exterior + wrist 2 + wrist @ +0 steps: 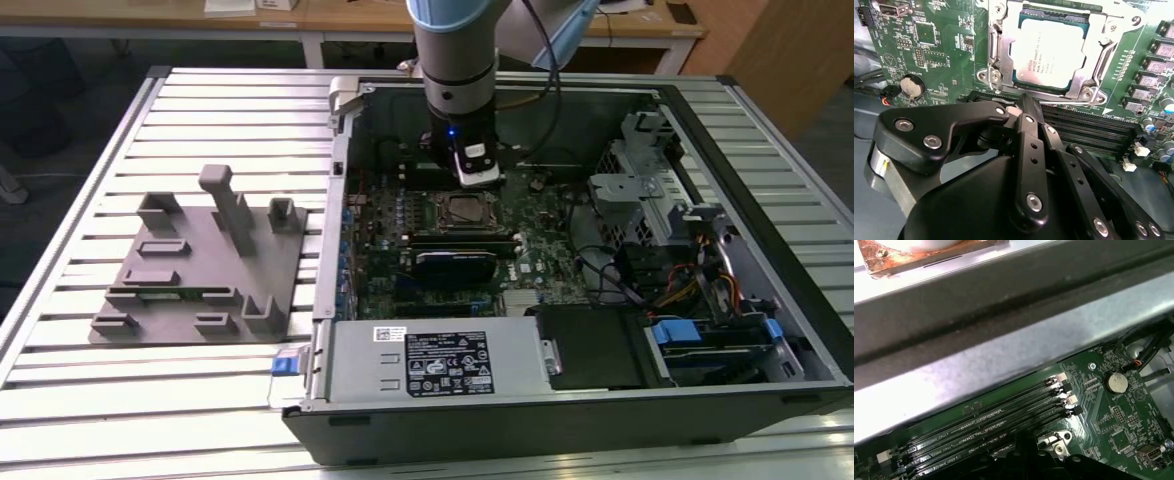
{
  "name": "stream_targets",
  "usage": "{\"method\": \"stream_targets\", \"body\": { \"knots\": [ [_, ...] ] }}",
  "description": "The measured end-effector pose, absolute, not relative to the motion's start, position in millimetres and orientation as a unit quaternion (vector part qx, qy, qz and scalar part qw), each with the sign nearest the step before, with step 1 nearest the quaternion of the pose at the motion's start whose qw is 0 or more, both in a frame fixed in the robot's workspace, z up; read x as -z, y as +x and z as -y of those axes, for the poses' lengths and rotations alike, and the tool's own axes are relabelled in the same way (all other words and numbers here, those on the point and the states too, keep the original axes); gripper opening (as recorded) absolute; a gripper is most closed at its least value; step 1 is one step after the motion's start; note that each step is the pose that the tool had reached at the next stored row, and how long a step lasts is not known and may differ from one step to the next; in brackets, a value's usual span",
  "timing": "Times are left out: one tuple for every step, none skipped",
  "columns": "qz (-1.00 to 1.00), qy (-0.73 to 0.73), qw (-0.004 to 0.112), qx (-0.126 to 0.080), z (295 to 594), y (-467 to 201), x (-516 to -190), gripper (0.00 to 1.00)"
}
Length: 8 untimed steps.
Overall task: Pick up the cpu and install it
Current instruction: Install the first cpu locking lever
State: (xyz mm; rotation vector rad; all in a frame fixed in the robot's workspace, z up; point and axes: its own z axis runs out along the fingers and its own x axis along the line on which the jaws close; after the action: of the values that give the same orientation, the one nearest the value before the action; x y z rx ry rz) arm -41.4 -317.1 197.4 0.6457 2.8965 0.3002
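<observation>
The cpu, a small square chip with a pale metal top, lies flat in the motherboard socket inside its silver frame. In the exterior view the cpu sits mid-board in the open computer case. My gripper hangs just beside the socket, over the memory slots, with its black fingers closed together and nothing between them. From the exterior view the gripper stands upright right above the far edge of the socket, not touching the chip.
A grey power-supply box fills the case's near side, and a drive cage with cables stands at the exterior view's right. A black block lies near the socket. A grey fixture sits on the slatted table. The case wall runs close by.
</observation>
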Motion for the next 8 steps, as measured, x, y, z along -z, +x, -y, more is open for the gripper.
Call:
{"method": "stream_targets", "body": {
  "knots": [
    [-0.968,0.216,0.079,-0.1,317.1,-41.4,-197.4,0.11],
    [-0.968,0.217,0.08,-0.1,316.9,-41.4,-197.2,0.11],
    [-0.968,0.217,0.08,-0.1,316.5,-41.5,-197.2,0.11],
    [-0.968,0.217,0.08,-0.1,316.0,-41.5,-197.1,0.11],
    [-0.968,0.218,0.08,-0.1,315.4,-41.5,-197.1,0.11],
    [-0.968,0.218,0.08,-0.1,314.8,-41.5,-197.0,0.11],
    [-0.968,0.218,0.08,-0.1,314.2,-41.5,-197.0,0.11],
    [-0.967,0.218,0.08,-0.1,313.7,-41.5,-196.9,0.11]
  ]
}}
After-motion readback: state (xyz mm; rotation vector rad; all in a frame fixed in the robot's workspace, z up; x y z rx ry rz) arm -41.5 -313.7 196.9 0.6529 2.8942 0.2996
